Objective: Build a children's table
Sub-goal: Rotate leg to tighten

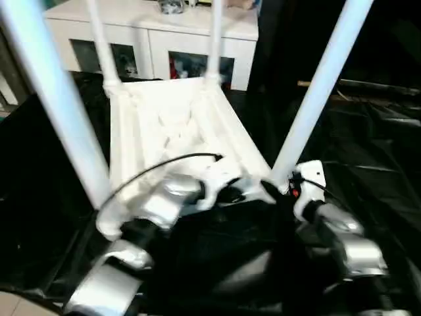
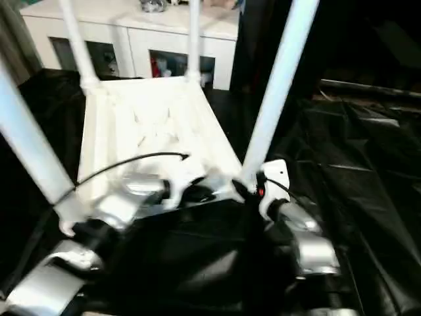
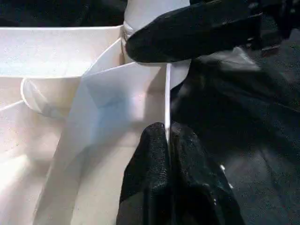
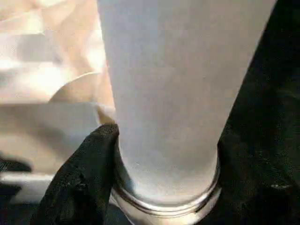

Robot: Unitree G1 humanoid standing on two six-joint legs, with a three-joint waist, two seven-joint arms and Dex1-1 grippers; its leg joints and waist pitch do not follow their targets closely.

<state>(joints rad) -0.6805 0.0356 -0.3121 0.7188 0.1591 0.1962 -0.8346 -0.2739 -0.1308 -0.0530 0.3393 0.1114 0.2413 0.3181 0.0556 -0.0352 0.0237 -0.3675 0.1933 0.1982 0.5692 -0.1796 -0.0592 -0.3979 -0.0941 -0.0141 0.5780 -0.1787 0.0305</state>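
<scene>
The white children's table lies upside down on black cloth, ribbed underside up, with its four legs standing in the corner sockets. My left gripper is shut on the thin near rim of the top, close to the near right corner. My right gripper holds the base of the near right leg, just above its socket. In the right wrist view both black fingers show, one on each side of that leg. The near left leg rises close to my left forearm.
A white cabinet with glass doors stands right behind the table's far end. Wrinkled black cloth covers the big table to the right and in front. A strip of floor shows at the near left corner.
</scene>
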